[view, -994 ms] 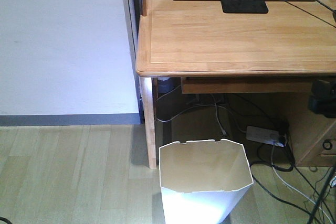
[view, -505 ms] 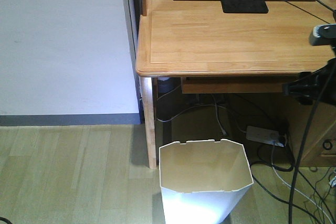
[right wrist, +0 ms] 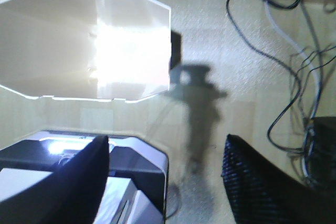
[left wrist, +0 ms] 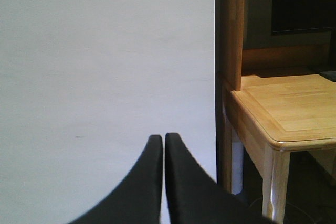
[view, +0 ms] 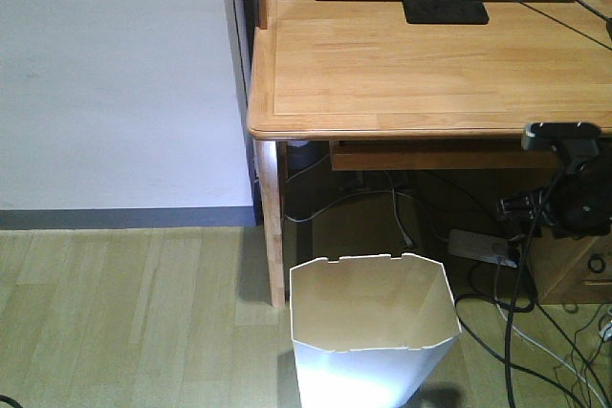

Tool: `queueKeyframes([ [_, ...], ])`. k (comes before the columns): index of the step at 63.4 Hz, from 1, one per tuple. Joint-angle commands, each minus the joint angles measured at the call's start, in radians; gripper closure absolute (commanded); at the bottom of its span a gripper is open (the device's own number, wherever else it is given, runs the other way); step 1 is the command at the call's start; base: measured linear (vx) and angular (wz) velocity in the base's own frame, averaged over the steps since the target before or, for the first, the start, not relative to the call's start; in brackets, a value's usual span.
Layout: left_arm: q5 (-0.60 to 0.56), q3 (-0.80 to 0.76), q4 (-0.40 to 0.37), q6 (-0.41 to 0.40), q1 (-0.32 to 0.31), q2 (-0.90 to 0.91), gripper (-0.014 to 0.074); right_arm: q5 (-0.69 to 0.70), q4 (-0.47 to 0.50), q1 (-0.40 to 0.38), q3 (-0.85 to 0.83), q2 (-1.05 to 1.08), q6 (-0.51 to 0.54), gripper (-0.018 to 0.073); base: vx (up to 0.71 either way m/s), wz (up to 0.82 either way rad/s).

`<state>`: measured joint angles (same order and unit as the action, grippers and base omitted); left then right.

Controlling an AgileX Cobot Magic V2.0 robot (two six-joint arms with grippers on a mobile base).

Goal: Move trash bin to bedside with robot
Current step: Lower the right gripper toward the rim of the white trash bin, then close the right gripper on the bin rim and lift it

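White plastic trash bin (right wrist: 84, 45) sits left of my right jaws, not touching; right jaws spread wide, left jaws pressed together.

Your bin (view: 363, 375) is white outside, cream inside; your desk (view: 430, 74) is honey wood grain. Floor (view: 124, 312) is pale planks, wall (view: 115, 74) white, skirting (view: 124, 218) grey. Your left gripper (left wrist: 163, 137) is plain black, your right gripper (right wrist: 165, 142) black with fine cross-hatching.

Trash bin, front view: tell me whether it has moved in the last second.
No. The trash bin keeps its place, with the left corner of its rim just right of the desk leg, as before.
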<state>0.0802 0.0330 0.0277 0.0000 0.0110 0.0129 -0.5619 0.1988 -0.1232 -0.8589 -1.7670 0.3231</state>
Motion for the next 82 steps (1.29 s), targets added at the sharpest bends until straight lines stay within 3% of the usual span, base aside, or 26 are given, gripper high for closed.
queueKeyframes([
  [1, -0.074, 0.012, -0.009, -0.014, -0.006, 0.015, 0.0603, 0.084, 0.042, -0.008, -0.035, -0.058, 0.054, 0.0103, 0.00, 0.00],
  [13, -0.074, 0.012, -0.009, -0.014, -0.006, 0.015, 0.0603, 0.212, 0.102, -0.005, -0.058, -0.229, 0.138, 0.0083, 0.00, 0.00],
  [36, -0.074, 0.012, -0.009, -0.014, -0.006, 0.015, 0.0603, 0.287, 0.129, -0.005, -0.257, -0.580, 0.206, 0.0017, 0.00, 0.00],
  [49, -0.074, 0.012, -0.009, -0.014, -0.006, 0.015, 0.0603, 0.277, 0.124, 0.009, -0.400, -0.758, 0.214, 0.0017, 0.00, 0.00],
  [60, -0.074, 0.012, -0.009, -0.014, -0.006, 0.015, 0.0603, 0.268, 0.122, 0.075, -0.521, -0.885, 0.245, 0.0017, 0.00, 0.00],
  [82, -0.074, 0.012, -0.009, -0.014, -0.006, 0.015, 0.0603, 0.116, 0.123, 0.010, -0.794, -1.126, 0.212, 0.0019, 0.00, 0.00],
])
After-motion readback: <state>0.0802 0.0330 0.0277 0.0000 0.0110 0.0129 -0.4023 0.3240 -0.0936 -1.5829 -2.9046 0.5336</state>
